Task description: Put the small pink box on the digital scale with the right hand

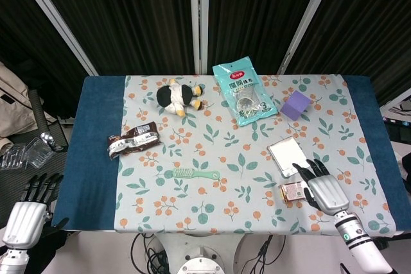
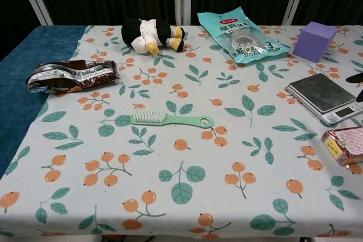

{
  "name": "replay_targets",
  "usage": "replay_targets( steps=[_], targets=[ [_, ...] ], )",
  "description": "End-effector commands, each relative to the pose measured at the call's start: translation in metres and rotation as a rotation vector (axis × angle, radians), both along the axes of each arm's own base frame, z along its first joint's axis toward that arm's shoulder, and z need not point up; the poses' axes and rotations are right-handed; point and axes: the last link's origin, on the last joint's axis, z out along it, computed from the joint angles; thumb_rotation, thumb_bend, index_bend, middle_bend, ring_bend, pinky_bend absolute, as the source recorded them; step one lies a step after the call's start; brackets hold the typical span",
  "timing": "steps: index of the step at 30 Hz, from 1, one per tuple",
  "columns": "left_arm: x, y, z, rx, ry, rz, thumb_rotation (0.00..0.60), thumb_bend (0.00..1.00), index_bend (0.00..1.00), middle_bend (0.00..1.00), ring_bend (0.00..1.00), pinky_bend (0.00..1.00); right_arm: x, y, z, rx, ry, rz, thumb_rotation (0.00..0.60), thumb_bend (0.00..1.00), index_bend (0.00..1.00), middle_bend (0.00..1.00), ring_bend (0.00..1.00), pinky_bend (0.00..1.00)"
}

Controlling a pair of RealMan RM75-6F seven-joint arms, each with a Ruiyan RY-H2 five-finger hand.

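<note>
The small pink box (image 1: 293, 192) lies flat near the table's front right, also seen in the chest view (image 2: 346, 144). Just behind it sits the digital scale (image 1: 287, 156), a silver platform with a display (image 2: 323, 97). My right hand (image 1: 325, 190) hovers over the right part of the box with its fingers spread toward the scale, holding nothing. Only its dark fingertips (image 2: 357, 77) show at the chest view's right edge. My left hand (image 1: 29, 208) hangs open off the table's front left corner.
A purple block (image 1: 296, 104) and a teal packet (image 1: 244, 93) lie behind the scale. A plush penguin (image 1: 178, 97), a brown snack packet (image 1: 133, 139) and a green brush (image 1: 194, 173) lie further left on the floral cloth (image 1: 218, 139).
</note>
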Motion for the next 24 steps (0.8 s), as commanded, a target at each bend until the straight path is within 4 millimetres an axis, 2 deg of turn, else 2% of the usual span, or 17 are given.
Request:
replay_targets(
  steps=[1, 24],
  targets=[
    [0.000, 0.000, 0.000, 0.000, -0.001, 0.000, 0.600, 0.11, 0.07, 0.06, 0.00, 0.04, -0.001, -0.002, -0.004, 0.006, 0.008, -0.006, 0.600, 0.61, 0.00, 0.25, 0.00, 0.00],
    [-0.005, -0.002, 0.000, 0.002, -0.007, 0.011, 0.600, 0.11, 0.07, 0.06, 0.00, 0.04, 0.003, -0.014, -0.029, 0.079, -0.039, -0.022, 0.600, 0.72, 0.00, 0.24, 0.00, 0.00]
  ],
)
